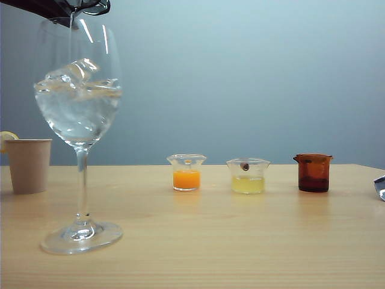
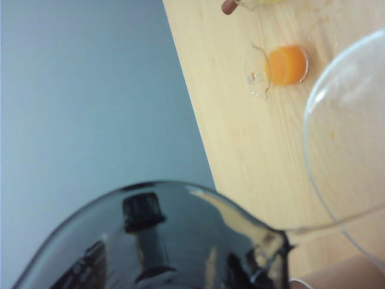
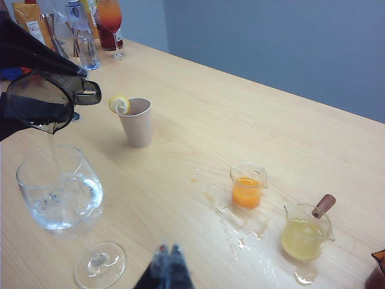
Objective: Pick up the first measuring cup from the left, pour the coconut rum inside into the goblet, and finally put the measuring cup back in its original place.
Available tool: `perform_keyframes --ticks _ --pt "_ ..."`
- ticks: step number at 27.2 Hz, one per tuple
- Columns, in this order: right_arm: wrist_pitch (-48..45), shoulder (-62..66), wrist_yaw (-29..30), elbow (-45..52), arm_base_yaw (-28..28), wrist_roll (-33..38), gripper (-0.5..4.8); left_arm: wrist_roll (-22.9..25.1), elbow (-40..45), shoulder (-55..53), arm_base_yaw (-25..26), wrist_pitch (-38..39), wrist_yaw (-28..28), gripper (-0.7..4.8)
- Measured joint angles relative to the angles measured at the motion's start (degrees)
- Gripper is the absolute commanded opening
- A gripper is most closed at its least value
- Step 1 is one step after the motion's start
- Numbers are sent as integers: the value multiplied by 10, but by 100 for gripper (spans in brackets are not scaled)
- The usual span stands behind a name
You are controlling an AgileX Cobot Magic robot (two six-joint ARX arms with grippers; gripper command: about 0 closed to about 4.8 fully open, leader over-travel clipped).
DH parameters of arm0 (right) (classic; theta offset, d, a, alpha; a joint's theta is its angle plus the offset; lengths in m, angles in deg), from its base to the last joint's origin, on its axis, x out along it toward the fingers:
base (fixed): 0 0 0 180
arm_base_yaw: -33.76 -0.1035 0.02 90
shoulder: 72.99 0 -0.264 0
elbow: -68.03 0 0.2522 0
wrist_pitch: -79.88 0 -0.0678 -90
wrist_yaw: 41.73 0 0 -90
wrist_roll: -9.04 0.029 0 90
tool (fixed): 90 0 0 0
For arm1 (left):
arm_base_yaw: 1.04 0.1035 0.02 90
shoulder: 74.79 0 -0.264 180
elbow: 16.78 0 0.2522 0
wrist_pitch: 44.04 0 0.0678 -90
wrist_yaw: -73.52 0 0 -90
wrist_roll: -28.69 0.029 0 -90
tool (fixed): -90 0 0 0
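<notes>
Our left gripper (image 3: 81, 90) is clamped on the small smoky dark-grey translucent measuring cup (image 3: 39, 105), holding it tipped on its side above the rim of the tall clear stemmed goblet (image 3: 60, 192). In the right wrist view a thin clear thread of coconut rum (image 3: 55, 150) falls from the cup's spout into the goblet's bowl, where ice cubes sit in clear liquid. Our left wrist view looks straight across the cup's dark flared rim (image 2: 180, 241), with the goblet's rim (image 2: 337, 138) just beside the spout.

Our right gripper (image 3: 168, 250) hangs high over the near part of the light wooden table (image 3: 252, 114), well apart from the goblet; its dark fingertips lie together with no gap and nothing between them.

Beyond the goblet stands a beige paper cup (image 3: 137, 123) with a lemon slice (image 3: 119, 103) on its rim. To the other side we see a small clear cup of orange liquid (image 3: 247, 185), then a clear cup of pale yellow liquid (image 3: 307, 232) with a brown-tipped stick in it, then an amber-brown cup (image 1: 313, 173). A wet spill glistens on the table around the orange cup. Bottles and a red drink stand at the far corner; their labels are too small to read.
</notes>
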Motion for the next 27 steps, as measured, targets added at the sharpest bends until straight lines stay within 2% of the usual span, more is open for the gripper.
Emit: perform_keyframes --ticks 15,27 --pt "0 0 0 0 0 0 -3 33 0 0 0 -5 0 -5" --pt "0 0 0 0 0 0 -3 36 0 0 0 -9 0 -5"
